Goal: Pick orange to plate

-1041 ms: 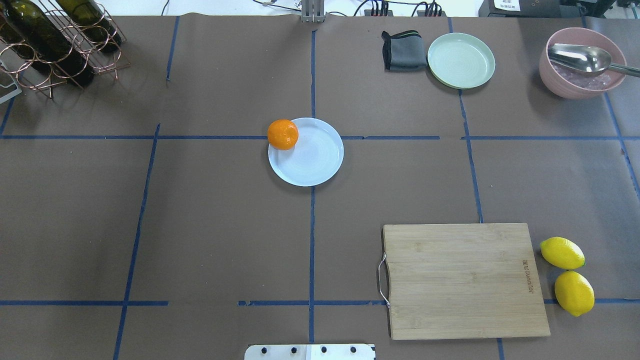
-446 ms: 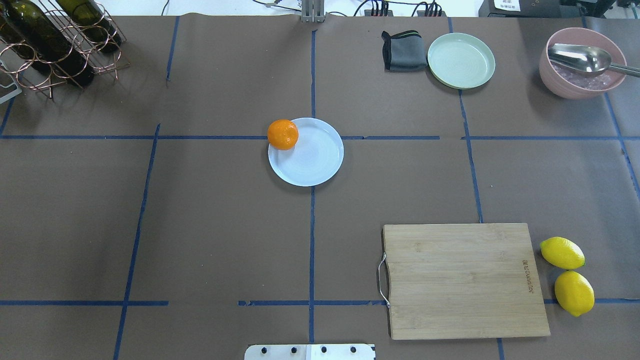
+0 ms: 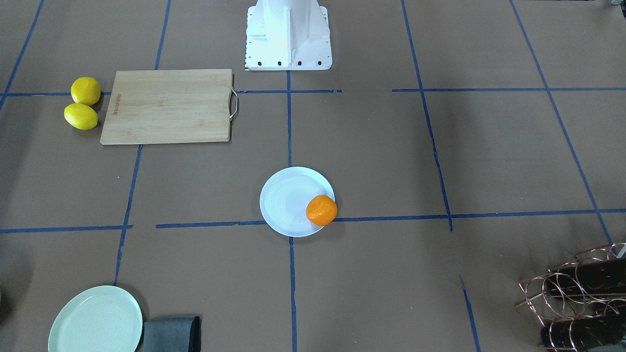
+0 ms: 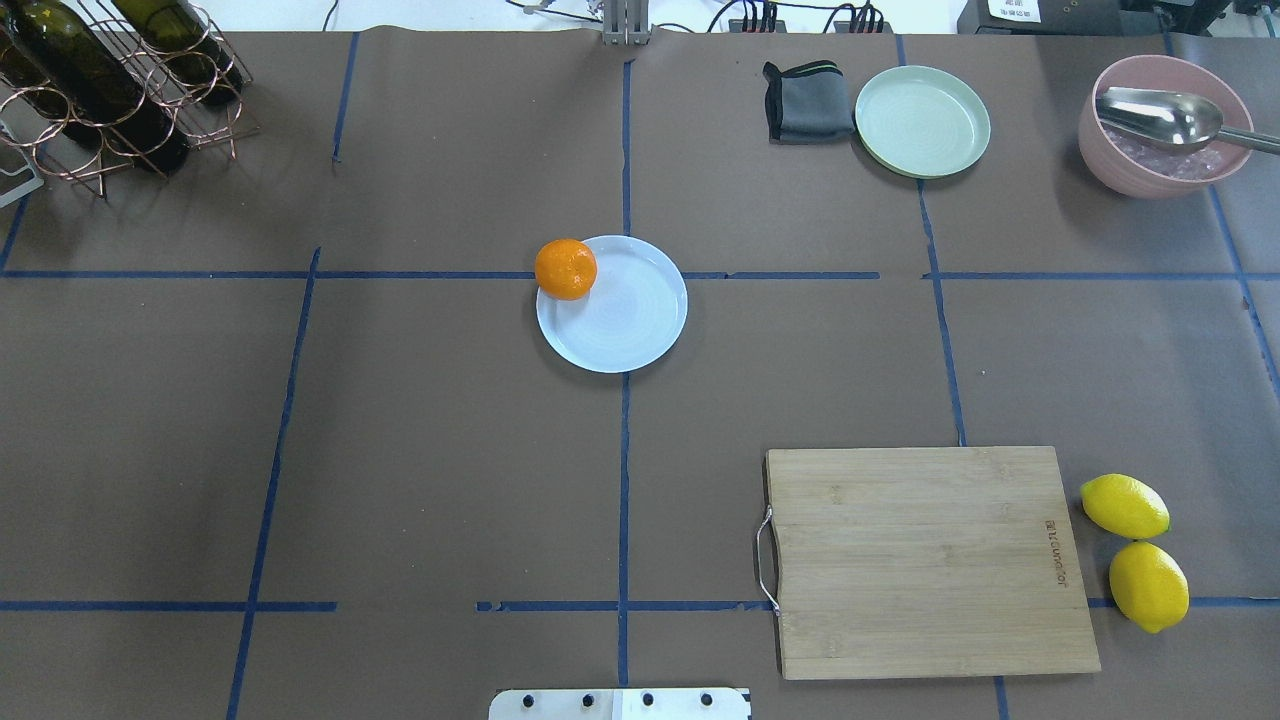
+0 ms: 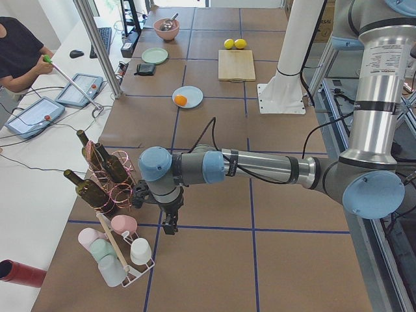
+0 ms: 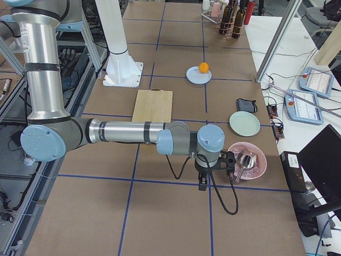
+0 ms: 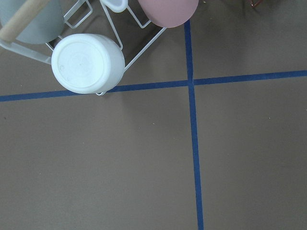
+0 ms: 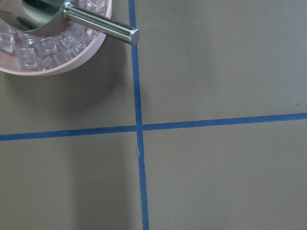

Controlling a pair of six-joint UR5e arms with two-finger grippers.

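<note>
The orange rests on the far-left part of the white plate near the table's middle, overlapping its rim; both also show from the front as the orange and the plate. My left gripper hangs far off by the cup rack, and it is open. My right gripper hangs beside the pink bowl at the other end, and it is open too. Neither wrist view shows any fingers.
A wooden cutting board lies at the near right with two lemons beside it. A mint-green plate, a grey cloth and a pink bowl holding a metal scoop stand at the back right. A wine rack occupies the back left.
</note>
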